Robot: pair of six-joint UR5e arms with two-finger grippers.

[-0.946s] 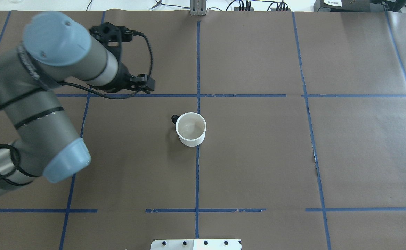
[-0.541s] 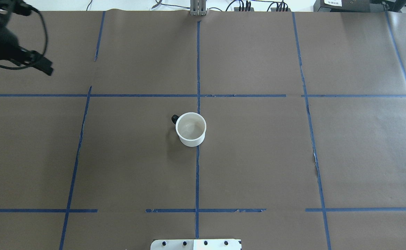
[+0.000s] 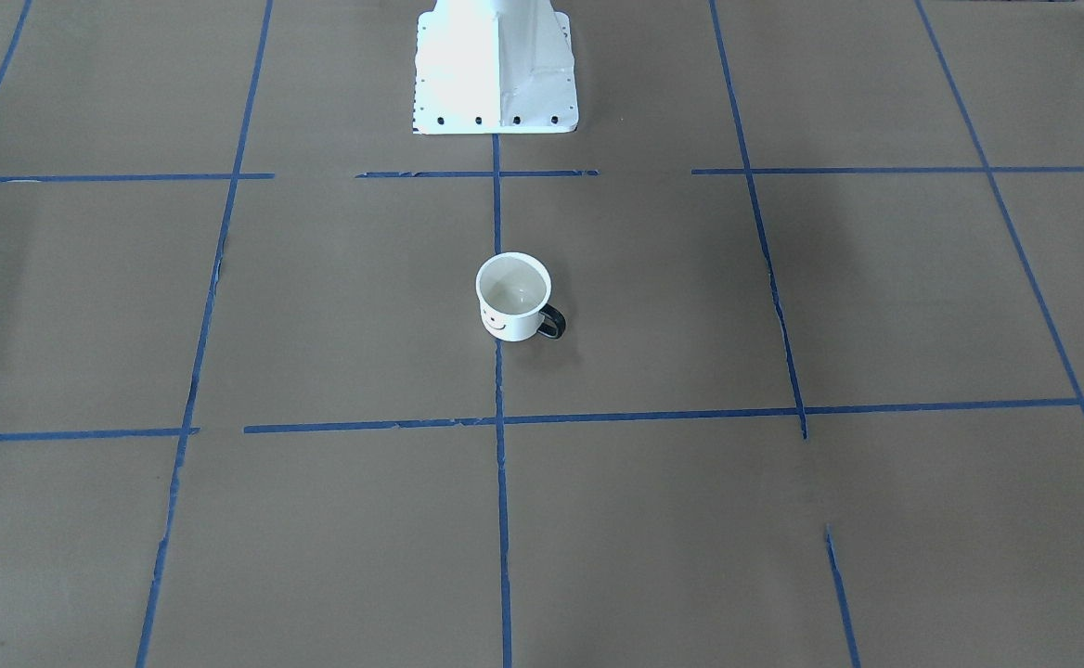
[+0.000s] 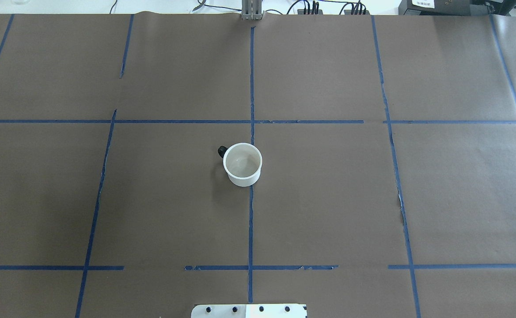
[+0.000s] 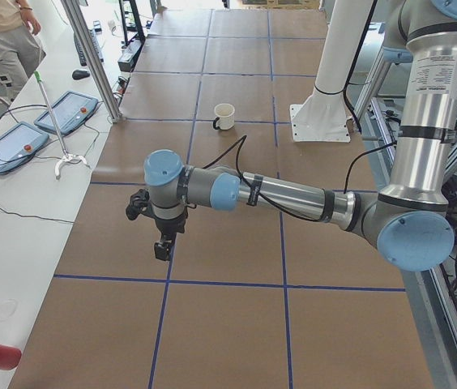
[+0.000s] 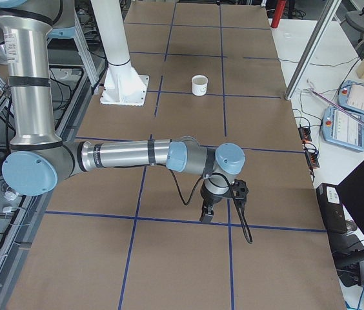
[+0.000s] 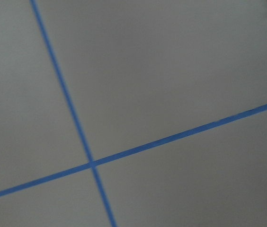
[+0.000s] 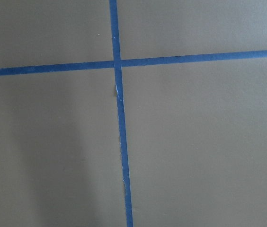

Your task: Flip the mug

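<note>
Left end effector (image 5: 162, 250) withdrew; its and right end effector (image 6: 205, 216) openings unclear; mug (image 4: 242, 164) upright, empty.

Mug (image 4: 242, 164) stands upright mid-table (image 4: 337, 207), on the centre tape line (image 4: 251, 229), straight out from robot base (image 4: 249, 311). Handle twd robot's left. Left gripper (image 5: 162, 250) & right gripper (image 6: 206, 214) over opp. table ends, both well apart from mug.

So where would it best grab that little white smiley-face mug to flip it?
Probably the rim of the small white enamel mug, from above, one finger inside: it stands upright, mouth open. Avoid its black loop handle, on the robot's left.
</note>
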